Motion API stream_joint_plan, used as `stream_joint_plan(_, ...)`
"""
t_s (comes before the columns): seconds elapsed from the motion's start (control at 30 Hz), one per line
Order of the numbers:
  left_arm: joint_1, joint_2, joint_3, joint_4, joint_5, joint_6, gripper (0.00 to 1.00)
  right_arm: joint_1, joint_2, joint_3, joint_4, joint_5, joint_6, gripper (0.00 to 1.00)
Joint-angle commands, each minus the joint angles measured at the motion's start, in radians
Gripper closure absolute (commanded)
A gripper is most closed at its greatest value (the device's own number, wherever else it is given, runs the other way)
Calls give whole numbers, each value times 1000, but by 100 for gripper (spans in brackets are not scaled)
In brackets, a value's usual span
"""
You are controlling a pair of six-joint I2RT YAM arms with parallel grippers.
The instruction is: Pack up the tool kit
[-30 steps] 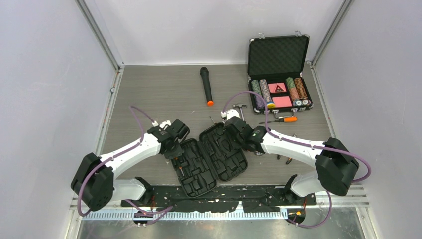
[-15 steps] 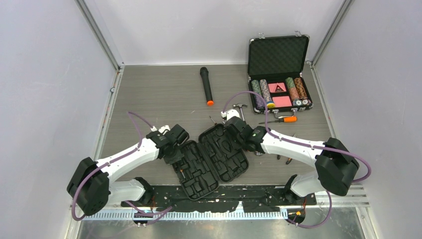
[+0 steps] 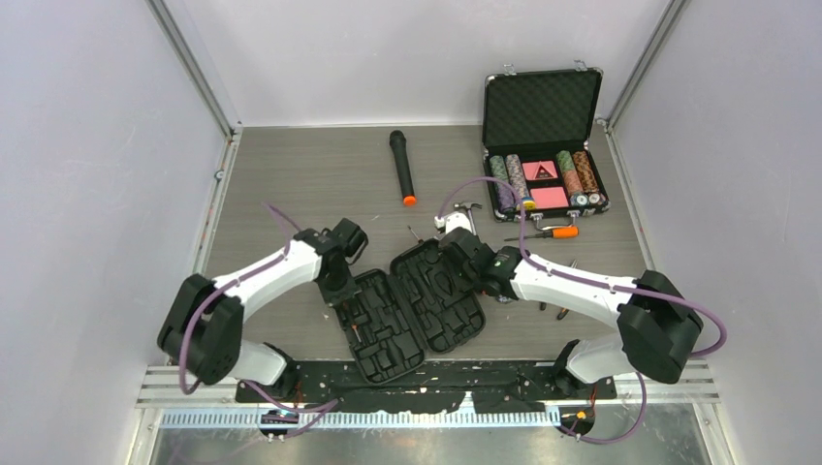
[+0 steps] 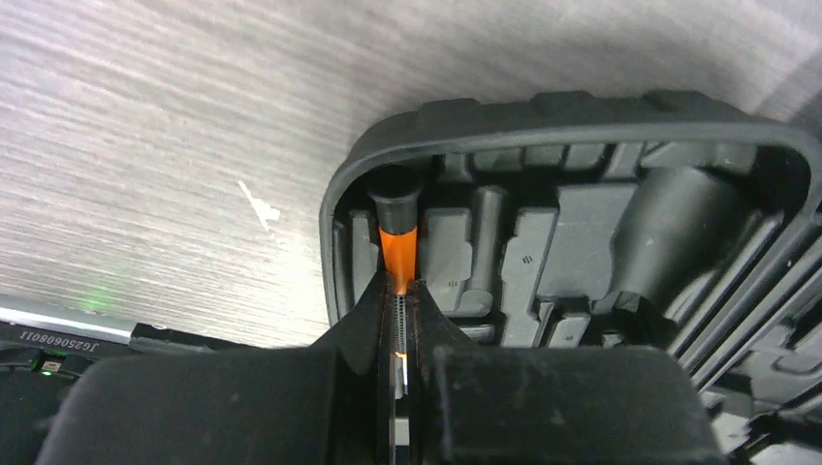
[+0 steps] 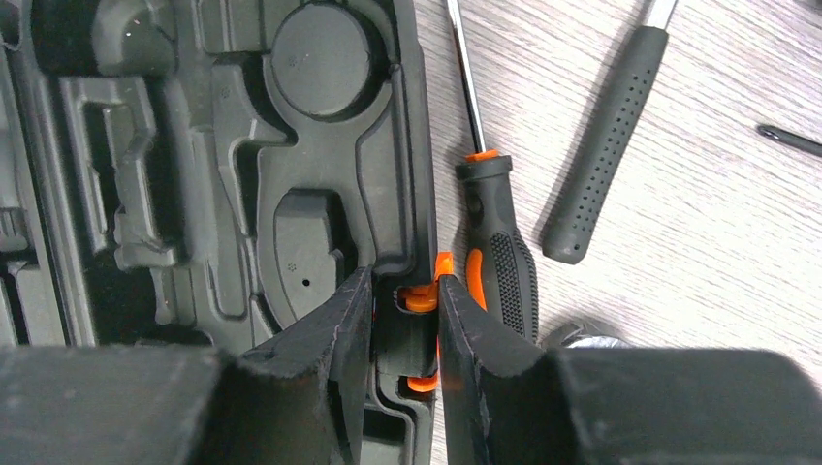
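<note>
The tool kit lies open and flat near the front of the table, its moulded slots facing up. My left gripper is at the far-left corner of its left half. In the left wrist view this gripper is shut, its tips against the orange handle of a small screwdriver lying in a slot. My right gripper is shut on the case's right rim at the orange latch. An orange-black screwdriver and a hammer's black handle lie on the table beside that rim.
Another orange-handled screwdriver lies in front of an open poker chip case at the back right. A black microphone lies at the back centre. Pliers show partly behind my right arm.
My left gripper has closed, and the left arm's elbow has swung to the right while the wrist stayed over the case corner. The right arm has not moved.
</note>
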Motion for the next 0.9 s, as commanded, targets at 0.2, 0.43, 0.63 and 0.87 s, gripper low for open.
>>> stream_joint_plan(0.2,162,202,150,232,-43,263,100,4,-101,-37,56,-42,102,76)
stream_joint_plan(0.43,190,195,154,248,-24,309,98,4,-110,-37,105,-98,176,71)
stream_joint_plan(0.63,190,68,119,235,-40,315,82,5,-114,-25,110,-81,193,70)
stream_joint_plan(0.87,188,-63,120,199,-53,328,69,4,-111,-17,91,-32,195,70)
